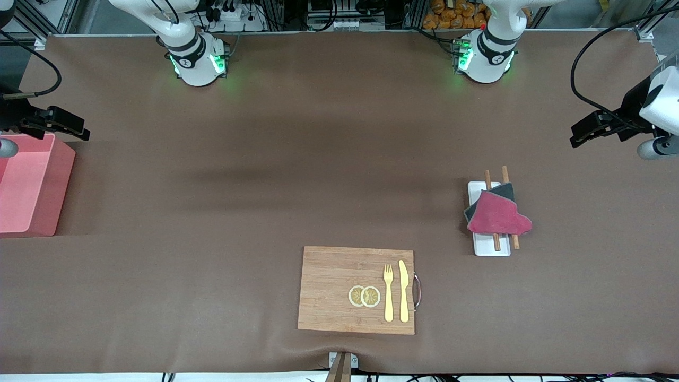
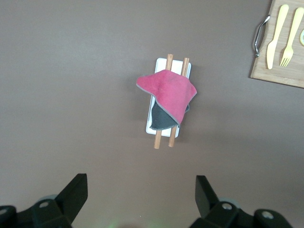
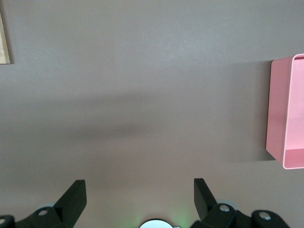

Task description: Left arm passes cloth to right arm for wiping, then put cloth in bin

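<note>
The crimson cloth (image 1: 498,215) with its dark grey reverse lies draped over two wooden chopsticks (image 1: 496,241) on a flat white tray (image 1: 490,248), toward the left arm's end of the table. In the left wrist view the cloth (image 2: 168,90) is well clear of my left gripper (image 2: 141,190), which is open and empty. In the front view my left gripper (image 1: 577,138) hangs over bare table at the left arm's end. The pink bin (image 1: 26,185) stands at the right arm's end and shows in the right wrist view (image 3: 287,118). My right gripper (image 1: 79,131) (image 3: 140,190) is open and empty, over the table beside the bin.
A wooden cutting board (image 1: 329,286) lies near the front camera's edge, with a yellow fork (image 1: 389,292), a yellow knife (image 1: 404,292) and two lemon slices (image 1: 364,296) on it. The board also shows in the left wrist view (image 2: 266,71). Brown mat covers the table.
</note>
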`<action>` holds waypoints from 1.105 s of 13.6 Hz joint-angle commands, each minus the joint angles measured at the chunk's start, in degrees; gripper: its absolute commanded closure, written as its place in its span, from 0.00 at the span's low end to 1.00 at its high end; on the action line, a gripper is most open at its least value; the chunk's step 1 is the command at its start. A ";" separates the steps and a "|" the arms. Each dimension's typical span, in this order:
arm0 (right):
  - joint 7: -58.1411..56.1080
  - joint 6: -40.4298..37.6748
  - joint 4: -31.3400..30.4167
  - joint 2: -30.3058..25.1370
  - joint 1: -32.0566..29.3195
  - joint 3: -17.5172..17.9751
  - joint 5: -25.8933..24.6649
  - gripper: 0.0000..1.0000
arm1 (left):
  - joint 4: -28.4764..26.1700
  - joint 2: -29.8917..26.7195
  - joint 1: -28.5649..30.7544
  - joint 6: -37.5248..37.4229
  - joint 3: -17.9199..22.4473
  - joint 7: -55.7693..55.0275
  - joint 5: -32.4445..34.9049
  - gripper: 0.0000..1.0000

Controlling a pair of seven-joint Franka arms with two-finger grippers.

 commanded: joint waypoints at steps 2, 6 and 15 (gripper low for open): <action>0.69 -0.63 0.54 -0.01 0.24 0.03 -0.38 0.00 | 0.08 2.78 1.22 3.78 -0.22 1.29 0.41 0.00; 0.78 -1.33 0.54 -0.01 0.15 0.03 -0.38 0.00 | -1.93 5.95 1.31 9.22 -0.31 1.29 0.67 0.00; 0.78 -1.42 0.54 -0.01 0.15 0.03 -0.38 0.00 | -21.96 9.55 1.84 40.93 -0.31 0.50 0.94 0.00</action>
